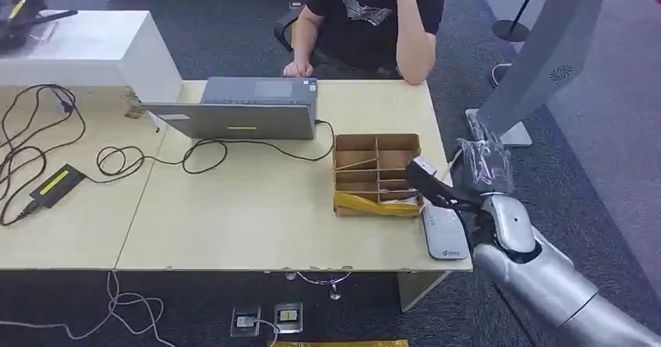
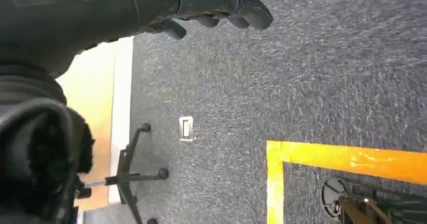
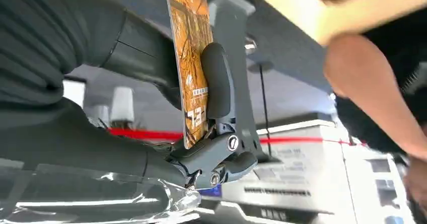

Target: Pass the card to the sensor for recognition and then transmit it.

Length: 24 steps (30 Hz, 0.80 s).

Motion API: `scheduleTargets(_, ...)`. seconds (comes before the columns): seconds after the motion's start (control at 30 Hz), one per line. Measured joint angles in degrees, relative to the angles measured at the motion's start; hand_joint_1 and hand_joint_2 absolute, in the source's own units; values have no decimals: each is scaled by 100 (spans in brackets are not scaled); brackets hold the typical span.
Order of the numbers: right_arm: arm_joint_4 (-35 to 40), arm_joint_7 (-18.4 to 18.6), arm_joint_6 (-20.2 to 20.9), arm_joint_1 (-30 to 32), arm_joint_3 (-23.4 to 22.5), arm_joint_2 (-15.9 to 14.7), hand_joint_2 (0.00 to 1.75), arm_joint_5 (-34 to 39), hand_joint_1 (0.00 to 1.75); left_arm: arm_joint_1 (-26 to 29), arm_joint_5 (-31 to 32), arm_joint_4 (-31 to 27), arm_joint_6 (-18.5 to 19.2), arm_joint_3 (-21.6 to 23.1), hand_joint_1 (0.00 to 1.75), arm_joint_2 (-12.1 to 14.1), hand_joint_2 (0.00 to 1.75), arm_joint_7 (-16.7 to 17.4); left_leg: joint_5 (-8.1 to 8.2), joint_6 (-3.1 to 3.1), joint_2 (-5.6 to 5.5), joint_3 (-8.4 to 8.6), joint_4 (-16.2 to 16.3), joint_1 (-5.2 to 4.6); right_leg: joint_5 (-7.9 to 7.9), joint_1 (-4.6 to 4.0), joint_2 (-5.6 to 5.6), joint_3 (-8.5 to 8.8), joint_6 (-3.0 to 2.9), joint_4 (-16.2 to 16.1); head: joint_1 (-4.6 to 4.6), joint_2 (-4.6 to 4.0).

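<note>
An orange printed card [image 3: 191, 58] is pinched between the thumb and dark fingers of my right hand [image 3: 211, 133]. In the head view that right hand [image 1: 450, 195] hovers at the table's right end, with the card [image 1: 422, 164] sticking out toward the cardboard box. Just below the hand, a flat white-grey sensor [image 1: 444, 236] lies on the table by its front right corner. My left hand [image 2: 216, 2] hangs beside the table over grey carpet, fingers loosely apart, holding nothing.
A divided cardboard box [image 1: 376, 174] stands left of my right hand. A grey laptop [image 1: 242, 109] and a seated person [image 1: 374, 19] are at the table's far side. Black cables and a power brick [image 1: 56, 185] lie at left. A grey stand [image 1: 538, 51] rises at right.
</note>
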<state>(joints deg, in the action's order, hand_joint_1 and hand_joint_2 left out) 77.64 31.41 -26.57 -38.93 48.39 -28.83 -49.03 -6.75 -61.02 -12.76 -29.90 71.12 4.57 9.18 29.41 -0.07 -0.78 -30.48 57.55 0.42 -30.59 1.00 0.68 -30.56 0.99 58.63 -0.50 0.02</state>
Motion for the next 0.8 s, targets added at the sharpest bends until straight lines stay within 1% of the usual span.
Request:
scheduleTargets(0.13,240,-48,256,-353,7,20,175,-238,175,-6,31,0,68,0,0,13,0,0,0,0,-1,-2,0,0,0,0,4,1,0,1,-2,0)
scheduleTargets(0.33,358,-232,419,-652,42,193,175,-570,175,-8,42,0,118,0,0,13,0,-4,0,0,0,-2,0,0,0,-1,4,1,0,2,0,0)
scheduleTargets(0.53,376,-391,621,-705,44,409,175,-815,175,-8,50,0,173,2,0,13,0,-90,0,0,-1,-2,-1,0,0,-1,4,0,0,1,2,0)
scheduleTargets(0.63,430,-433,815,-702,39,444,175,-937,175,-8,57,2,188,2,0,13,0,-107,0,0,-2,-3,0,0,0,-1,6,0,0,1,-2,0)
scheduleTargets(0.73,465,-455,909,-701,26,481,175,-955,175,-7,76,2,227,2,0,13,0,-109,0,0,-2,-3,0,0,0,-1,4,0,0,1,-2,0)
scheduleTargets(0.8,478,-525,1064,-698,26,522,175,-990,175,-8,105,2,245,2,0,15,0,-125,0,0,-1,-2,-1,0,0,-1,3,0,0,1,-2,0)
